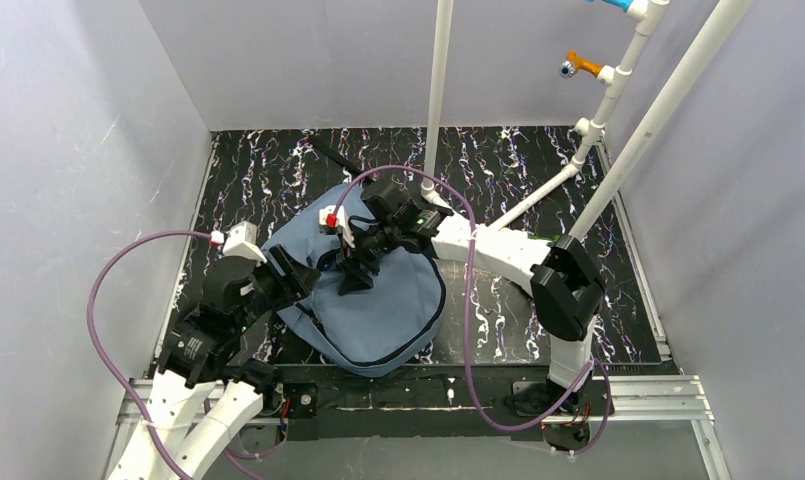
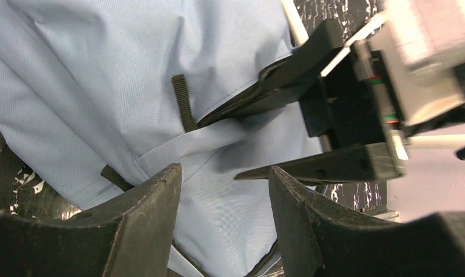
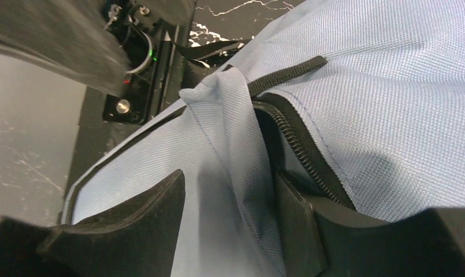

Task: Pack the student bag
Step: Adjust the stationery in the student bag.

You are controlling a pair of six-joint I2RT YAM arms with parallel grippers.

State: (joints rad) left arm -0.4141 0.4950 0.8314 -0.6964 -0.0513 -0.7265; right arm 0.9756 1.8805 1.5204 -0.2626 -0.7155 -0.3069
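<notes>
The student bag (image 1: 383, 325) lies slumped on the table (image 1: 278, 170). At the bag's left edge the left tool (image 1: 296, 278) hangs spread, pinching nothing, so the bag may drag. Over the bag's zip opening (image 3: 299, 156) the right tool (image 1: 358, 268) straddles a fabric fold (image 3: 230, 133), unclenched. Closing askew, it could catch only the fold or snag the zip.

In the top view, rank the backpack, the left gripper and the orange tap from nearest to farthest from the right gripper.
From the right gripper:
1. Backpack, directly beneath it.
2. Left gripper, just to its left, over the same backpack.
3. Orange tap, far off at the upper right of the view.
</notes>
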